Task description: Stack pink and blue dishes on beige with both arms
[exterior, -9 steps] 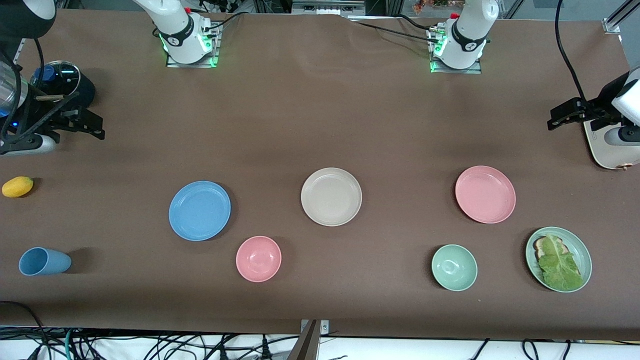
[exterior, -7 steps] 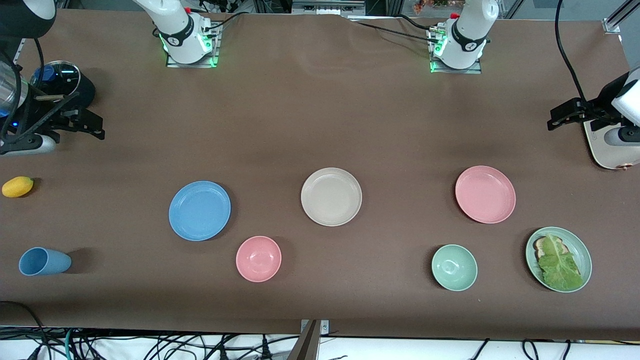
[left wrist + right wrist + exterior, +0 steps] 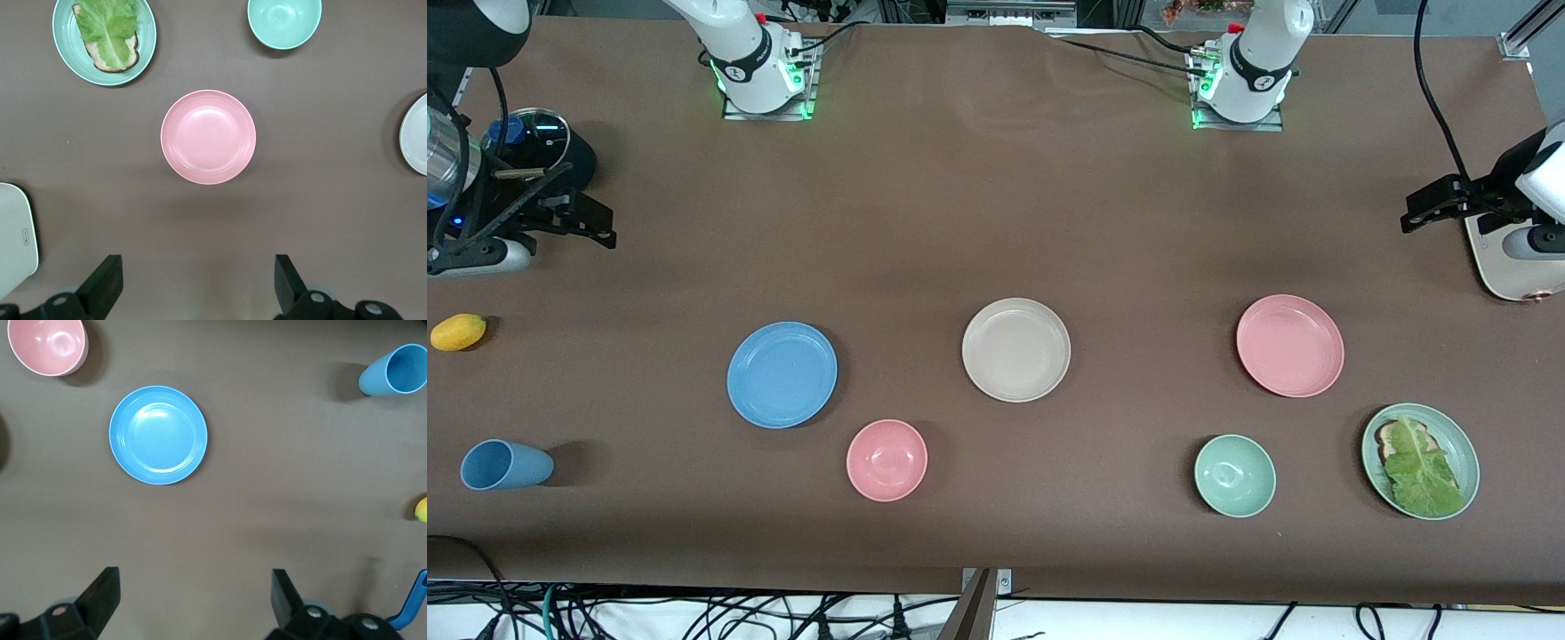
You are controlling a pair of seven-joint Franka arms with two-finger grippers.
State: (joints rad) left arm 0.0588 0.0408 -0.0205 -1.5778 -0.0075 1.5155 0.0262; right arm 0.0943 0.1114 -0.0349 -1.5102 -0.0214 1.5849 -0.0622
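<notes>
My left gripper (image 3: 193, 287) and right gripper (image 3: 190, 600) hang with fingers spread, empty. 3 round matte plates lie apart: sky-blue (image 3: 782, 374), cream-beige (image 3: 1016, 349) between, pale pink (image 3: 1289, 345).

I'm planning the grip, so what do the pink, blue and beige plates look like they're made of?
The pink plate, blue plate and beige plate each look like matte moulded plastic or a wheat-straw mix: flat even colour, and only a soft sheen in the wrist views on the pink and blue. Glazed ceramic seems less likely, but it can't be ruled out.
</notes>
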